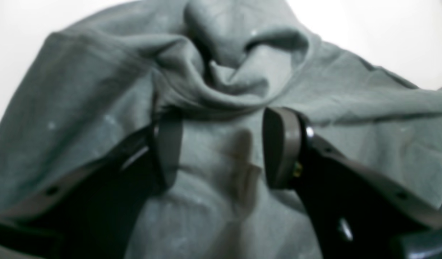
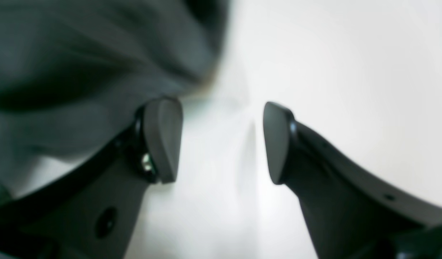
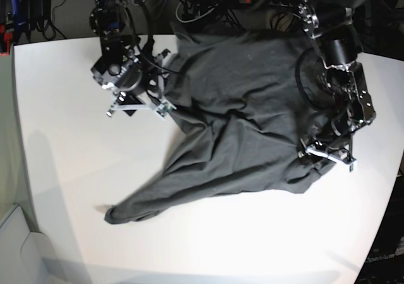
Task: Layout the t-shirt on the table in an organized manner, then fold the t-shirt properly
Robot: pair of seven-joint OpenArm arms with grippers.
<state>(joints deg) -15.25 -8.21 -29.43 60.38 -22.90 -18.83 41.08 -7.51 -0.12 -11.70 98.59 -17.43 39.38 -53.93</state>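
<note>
Sprawling crumpled across the smooth white table (image 3: 63, 170), the limp charcoal-grey cloth t-shirt (image 3: 233, 139) will sag and slide; my left gripper (image 1: 221, 147) and right gripper (image 2: 221, 140) gape empty, so hems suit best.

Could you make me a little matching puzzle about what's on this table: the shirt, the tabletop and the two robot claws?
Things:
1. t-shirt
2. table
3. left gripper
4. right gripper

Descriptions:
A. plain white
B. jaws apart over bare tabletop, cloth just beside
C. dark grey, rumpled, not spread flat
D. jaws apart over bunched cloth

Pairs: 1-C, 2-A, 3-D, 4-B
</note>
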